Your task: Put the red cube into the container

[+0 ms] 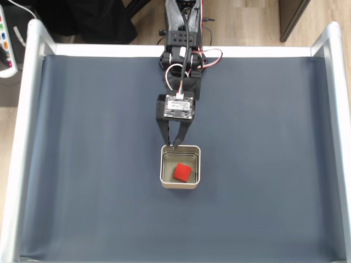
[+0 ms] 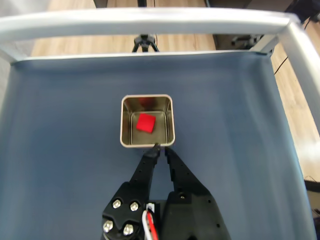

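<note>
The red cube (image 1: 182, 173) (image 2: 146, 123) lies loose on the floor of the tin (image 1: 163, 167) (image 2: 123, 125), near the middle of the dark blue mat (image 1: 82, 164). The arm reaches straight out from the mat's far edge, its empty gripper (image 1: 176, 146) (image 2: 161, 147) pinched nearly closed over the tin's far rim.

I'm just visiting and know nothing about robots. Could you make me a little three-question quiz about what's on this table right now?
1. True or false: the red cube lies inside the container.
2. Multiple choice: the end effector is A) gripping the cube, B) empty, fingers nearly together, just outside the tin's rim, C) deep inside the tin.
3. Fill in: the cloth covering the table is dark ____.

Key: 1 true; 2 B; 3 blue.
</note>
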